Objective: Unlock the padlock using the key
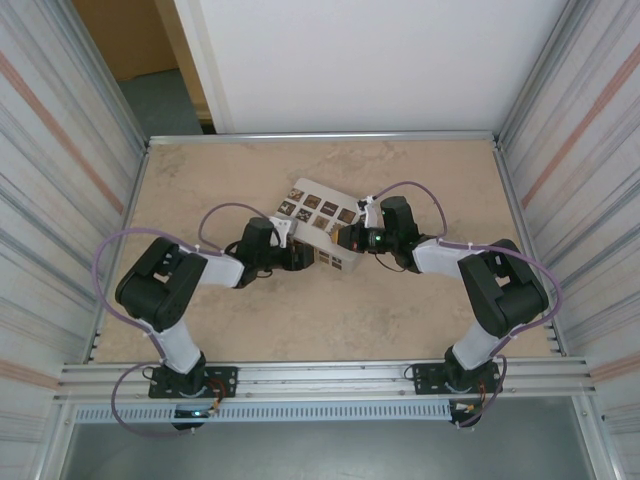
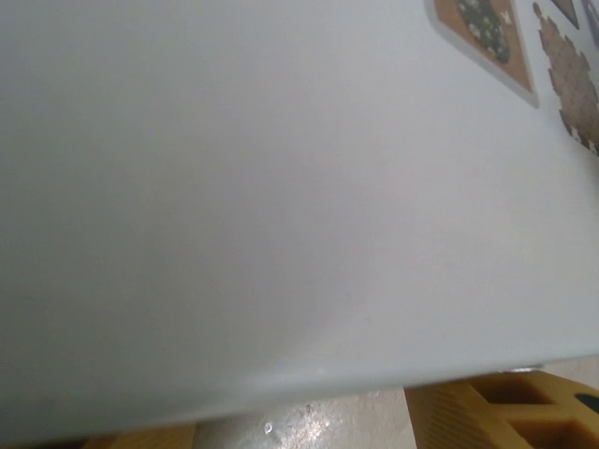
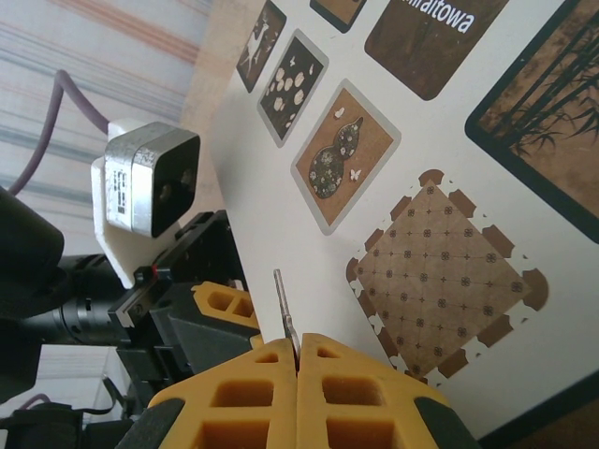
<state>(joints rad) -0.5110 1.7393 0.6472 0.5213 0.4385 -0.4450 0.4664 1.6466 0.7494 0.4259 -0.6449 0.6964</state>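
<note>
Now the right gripper [image 3: 298, 348] is closed on the key [image 3: 283, 304], its blade pointing straight ahead toward the left gripper [image 1: 300, 257]; whether that one grips anything, I cannot tell.

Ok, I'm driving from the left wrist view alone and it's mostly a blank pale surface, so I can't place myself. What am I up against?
Observer: A pale box printed with dark patterned squares. From above, your left gripper sits at its left end.
Operator: Where is the other arm?
Observer: The right gripper is at the box's right end, pointing towards yours.
Operator: Is it carrying anything?
Observer: Yes. In the right wrist view its jaws are shut on a thin metal blade, probably the key, which sticks out beside the box's printed face.
</note>
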